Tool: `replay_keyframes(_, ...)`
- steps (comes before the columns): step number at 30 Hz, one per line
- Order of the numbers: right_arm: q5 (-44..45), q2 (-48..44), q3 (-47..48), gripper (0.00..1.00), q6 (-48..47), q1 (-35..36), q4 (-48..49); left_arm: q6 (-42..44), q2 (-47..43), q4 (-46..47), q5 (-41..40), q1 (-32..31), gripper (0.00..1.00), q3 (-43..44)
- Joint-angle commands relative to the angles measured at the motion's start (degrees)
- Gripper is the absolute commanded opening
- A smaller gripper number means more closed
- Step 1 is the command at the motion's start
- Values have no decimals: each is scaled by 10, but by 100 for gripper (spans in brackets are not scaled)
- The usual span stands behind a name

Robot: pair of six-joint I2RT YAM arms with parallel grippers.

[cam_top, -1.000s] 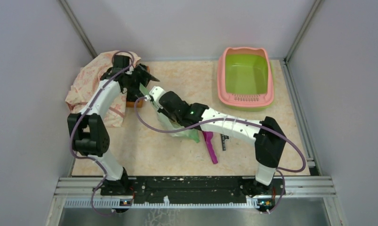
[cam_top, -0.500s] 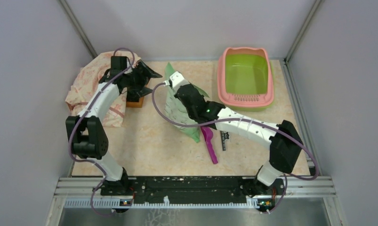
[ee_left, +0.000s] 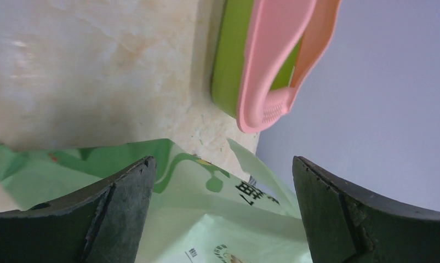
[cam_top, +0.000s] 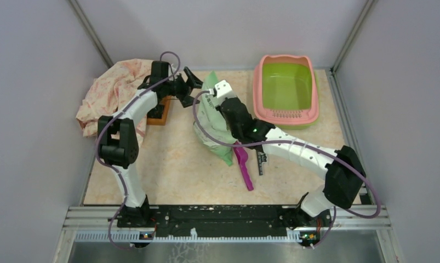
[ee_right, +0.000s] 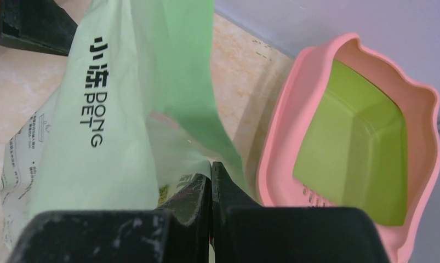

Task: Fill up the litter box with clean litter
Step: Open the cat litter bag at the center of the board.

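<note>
Your right gripper [ee_right: 211, 171] is clamped on the green bag [cam_top: 209, 121] by thin film; your left gripper [ee_left: 223, 167] gapes beside it. A slip or tear could spill the contents short of the litter box [cam_top: 286, 121], near at right, basin bare.

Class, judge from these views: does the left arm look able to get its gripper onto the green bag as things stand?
Probably yes. The left gripper stands open right at the bag, with nothing between them; the right gripper, shut on the bag, holds it up.
</note>
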Motion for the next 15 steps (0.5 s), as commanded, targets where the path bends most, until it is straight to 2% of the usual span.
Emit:
replay_keyframes(1, -47, -67, -2, 0, 50, -43, 13, -3, -2, 82, 69, -29, 99, 25)
replay_keyframes(11, -167, -76, -8, 0, 96, -84, -38, 16, -43, 87, 73, -37, 89, 1)
replay_keyframes(13, -209, -87, 1, 15, 131, -94, -67, 23, -51, 84, 68, -37, 89, -12)
replay_keyframes(15, -235, -111, 3, 24, 146, -99, -87, 27, -57, 83, 64, -37, 89, -24)
